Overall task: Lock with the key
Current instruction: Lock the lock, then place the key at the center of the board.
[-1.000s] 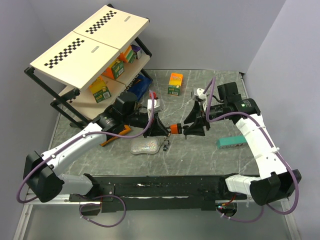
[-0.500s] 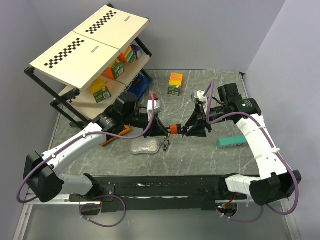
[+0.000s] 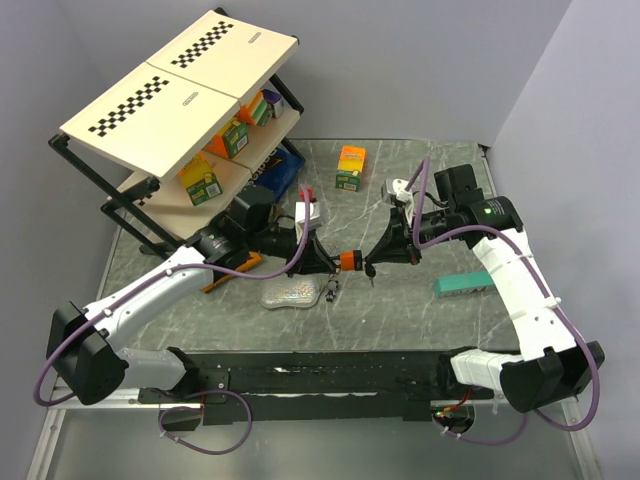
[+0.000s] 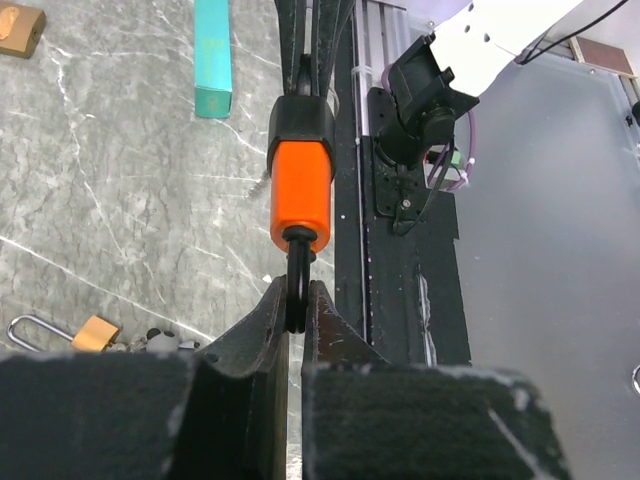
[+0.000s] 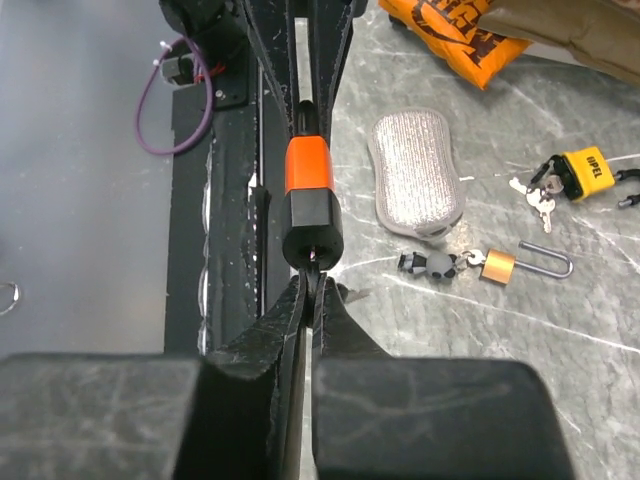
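Note:
An orange padlock with a black end [image 3: 349,259] hangs above the table's middle between both arms. My left gripper [image 4: 297,300] is shut on its black shackle [image 4: 297,280], and the orange body [image 4: 301,195] points away from it. In the right wrist view the lock [image 5: 308,195] shows its black keyhole end. A thin key [image 5: 326,284] sticks out of that end, and my right gripper [image 5: 316,292] is shut on it. Seen from above, the left gripper [image 3: 330,262] and right gripper [image 3: 373,263] face each other across the lock.
On the marble table lie a silver mesh pouch [image 5: 417,175], a small brass padlock with a panda charm [image 5: 497,265], a yellow padlock with keys [image 5: 582,172], an orange bag [image 5: 465,35] and a teal box [image 3: 462,285]. A shelf rack [image 3: 180,110] stands back left, with an orange-green box [image 3: 350,166] behind.
My right gripper was open around the key end of the lock and has now closed on the key. The left gripper keeps its hold on the shackle.

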Robot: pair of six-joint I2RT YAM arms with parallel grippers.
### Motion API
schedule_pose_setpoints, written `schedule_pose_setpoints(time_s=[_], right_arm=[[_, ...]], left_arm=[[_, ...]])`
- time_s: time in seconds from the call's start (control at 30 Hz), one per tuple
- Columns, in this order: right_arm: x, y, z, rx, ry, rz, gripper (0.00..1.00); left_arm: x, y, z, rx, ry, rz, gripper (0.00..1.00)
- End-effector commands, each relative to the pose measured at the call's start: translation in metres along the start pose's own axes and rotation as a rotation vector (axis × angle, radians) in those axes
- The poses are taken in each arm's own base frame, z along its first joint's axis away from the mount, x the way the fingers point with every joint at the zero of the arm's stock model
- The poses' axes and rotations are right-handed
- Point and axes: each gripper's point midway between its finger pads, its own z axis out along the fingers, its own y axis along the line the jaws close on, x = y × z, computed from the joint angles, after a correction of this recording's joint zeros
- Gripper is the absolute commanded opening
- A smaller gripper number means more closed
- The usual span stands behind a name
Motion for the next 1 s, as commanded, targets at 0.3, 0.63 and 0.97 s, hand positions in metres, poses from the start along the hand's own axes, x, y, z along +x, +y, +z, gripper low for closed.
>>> schedule_pose_setpoints(time_s=[0.3,0.63,0.97], right_arm=[[0.011,-0.018,-0.034,0.110,0.045,-0.047,0.00],[0.072,-0.146,-0.071,0.513,0.122,0.250,0.00],[0.138,-0.255,-0.086,0.766,0.233,0.496,0.00]], left_arm=[[0.001,0.000,-0.021,-0.010,-0.023,0.082,0.01],[0.014,0.016,-0.021,-0.061,-0.001,0.056,0.01],[0.029,0.035,-0.019,-0.113,0.070,0.090,0.01]])
